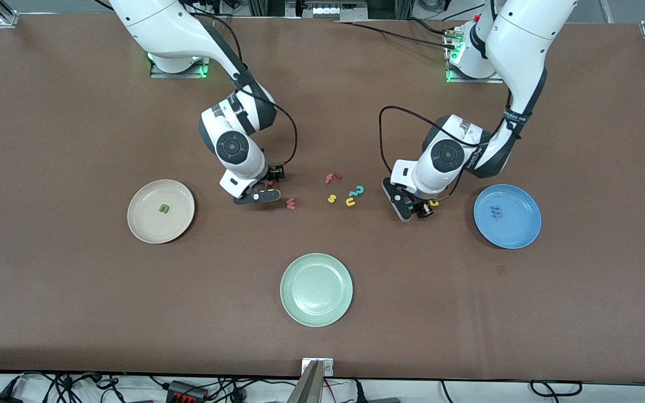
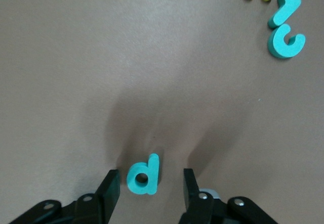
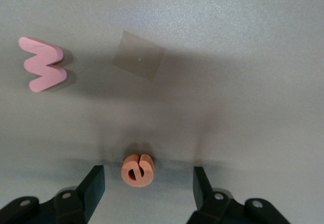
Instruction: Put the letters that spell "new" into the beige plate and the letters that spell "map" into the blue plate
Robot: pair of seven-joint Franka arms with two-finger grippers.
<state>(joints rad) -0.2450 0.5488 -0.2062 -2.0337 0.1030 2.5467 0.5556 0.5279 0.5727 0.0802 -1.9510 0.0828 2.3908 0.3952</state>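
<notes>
While both my arms reach down to the brown counter (image 1: 76, 112), my left gripper (image 2: 150, 189) sits low with its two black fingers (image 2: 109, 191) partly spread on either side of the small teal foam "p" (image 2: 144, 175), which lies flat between them with a gap at each side, not gripped. The yellow foam "a" (image 1: 434, 203) peeks out just beside these fingers, and the blue foam "m" (image 1: 496, 211) lies in the round bright blue plate (image 1: 518, 238). My right gripper (image 3: 148, 186) is likewise low, its fingers (image 3: 92, 187) wider apart, straddling the small orange foam "e" (image 3: 137, 170) without touching it. The red-pink foam "w" (image 3: 43, 63) lies on the counter a little way out from those fingertips. The green foam "n" (image 1: 164, 208) rests in the round cream-beige plate (image 1: 143, 229).
</notes>
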